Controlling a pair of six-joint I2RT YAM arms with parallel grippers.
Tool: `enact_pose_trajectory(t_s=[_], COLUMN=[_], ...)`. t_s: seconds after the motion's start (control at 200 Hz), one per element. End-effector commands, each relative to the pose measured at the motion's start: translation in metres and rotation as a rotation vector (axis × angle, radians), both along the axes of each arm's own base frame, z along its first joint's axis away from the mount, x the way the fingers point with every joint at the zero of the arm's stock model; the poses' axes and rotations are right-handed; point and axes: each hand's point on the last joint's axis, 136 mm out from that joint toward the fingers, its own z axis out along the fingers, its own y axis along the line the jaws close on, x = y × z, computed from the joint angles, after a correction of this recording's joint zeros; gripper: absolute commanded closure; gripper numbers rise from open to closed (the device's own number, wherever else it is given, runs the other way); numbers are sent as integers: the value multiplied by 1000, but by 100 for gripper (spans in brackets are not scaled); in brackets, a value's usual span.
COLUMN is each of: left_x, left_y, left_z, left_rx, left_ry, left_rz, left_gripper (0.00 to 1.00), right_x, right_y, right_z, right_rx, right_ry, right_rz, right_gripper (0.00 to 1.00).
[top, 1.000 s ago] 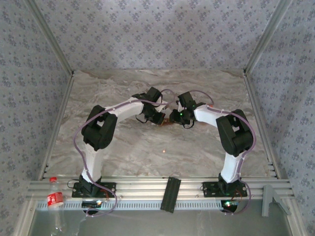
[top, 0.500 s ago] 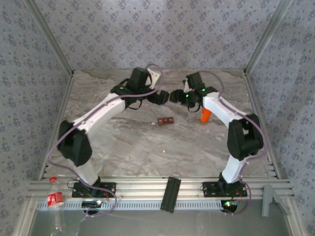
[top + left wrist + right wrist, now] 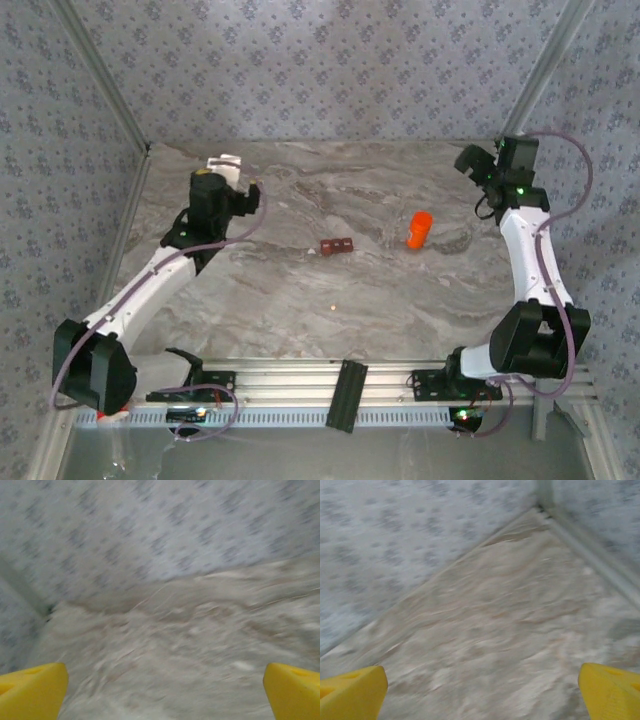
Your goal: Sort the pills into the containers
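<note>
Jaws of the left gripper [image 3: 162, 692] are spread to full width. Its two yellow fingertips [image 3: 31, 690] sit at the lower left and lower right corners of the left wrist view, with nothing between them except blurred marble table [image 3: 190, 645] and patterned wall [image 3: 150, 525]. Jaws of the right gripper [image 3: 482, 692] are spread equally wide, yellow fingertips [image 3: 612, 690] at both lower corners of the right wrist view, and grip nothing. That view looks toward a corner where the table surface meets two walls.

In the top view, the left arm [image 3: 150, 285] reaches to the upper left of the table, and the right arm [image 3: 530, 250] reaches to the upper right, near the far corner post. Both are well apart from the task items.

The containers [image 3: 338, 245], a short dark reddish-brown strip of joined compartments, lie flat near the centre of the frame, on the table. One pale speck, a pill [image 3: 333, 308], lies on bare marble below the containers, apart from them. Whether the compartments hold any pills cannot be determined. An orange bottle [image 3: 419, 229] is positioned to the right of the containers, not touching them. A black bar [image 3: 347, 393] lies across the aluminium rail [image 3: 300, 378] at the bottom centre.
</note>
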Motion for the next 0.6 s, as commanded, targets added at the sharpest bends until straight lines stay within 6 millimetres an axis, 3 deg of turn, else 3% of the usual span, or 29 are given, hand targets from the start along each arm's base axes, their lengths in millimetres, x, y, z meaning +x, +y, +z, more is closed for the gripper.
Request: enact_pose_trajectory(t_s=[0.0, 0.115, 0.245, 0.32, 0.43, 0.595], left_x=[-14, -34, -45, -48, -51, -34], left_y=[55, 99, 119, 119, 118, 107], left_z=[4, -37, -89, -117, -140, -146], left_rx=[9, -13, 3, 14, -18, -39], left_ry=[-93, -68, -8, 24, 5, -1], left_rz=[157, 287, 335, 322, 319, 235], left_gripper=[0, 0, 0, 0, 1, 1], right_x=[-18, -35, -44, -44, -44, -32], right_y=[-39, -50, -52, -48, -40, -17], right_z=[-31, -51, -80, -96, -118, -118], right_rx=[-172, -313, -367, -382, -405, -437], right_ry=[-3, -58, -11, 6, 26, -38], right_rz=[-149, -187, -183, -161, -125, -40], right_gripper=[0, 0, 0, 0, 0, 0])
